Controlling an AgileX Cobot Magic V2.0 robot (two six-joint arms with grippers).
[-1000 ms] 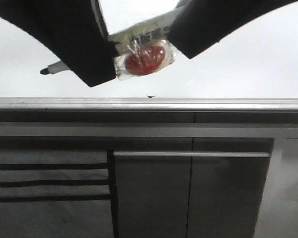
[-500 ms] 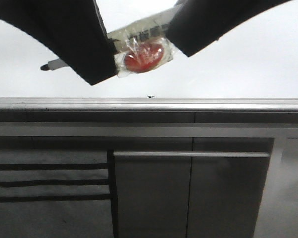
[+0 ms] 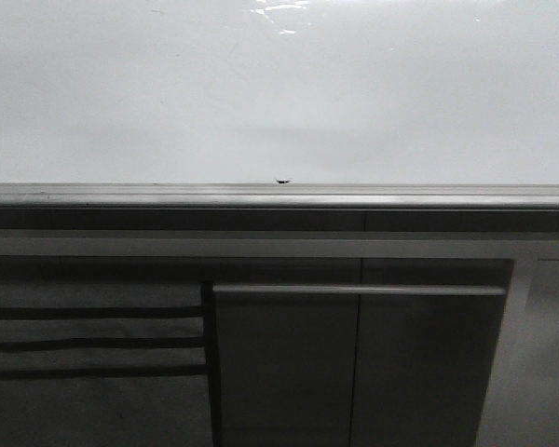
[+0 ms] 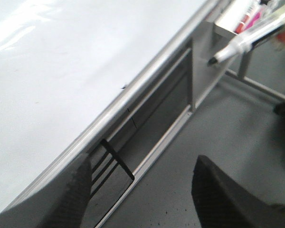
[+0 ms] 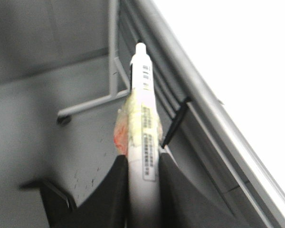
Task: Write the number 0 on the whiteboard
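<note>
My right gripper is clamped on the marker, fingers tight on both sides of the barrel; yellowish tape with a red patch is wrapped round it just above my grip. My left gripper is empty, fingers spread wide apart.

Landmark: the whiteboard's grey edge strip. Both my grippers sit on the near side of the strip, off the board. In the left wrist view the marker's black tip hangs in the air off the strip, not touching anything.

Progress: whiteboard looks blank in all three views. No number 0 visible, only a tiny black speck right at the strip. I'd judge the writing as not started, or at least nothing shows. Whole oval left to draw.

Room: board surface beyond the strip is wide open. Below the strip are frame bars and a stand leg; those, and the strip itself, are what I'd catch on.
</note>
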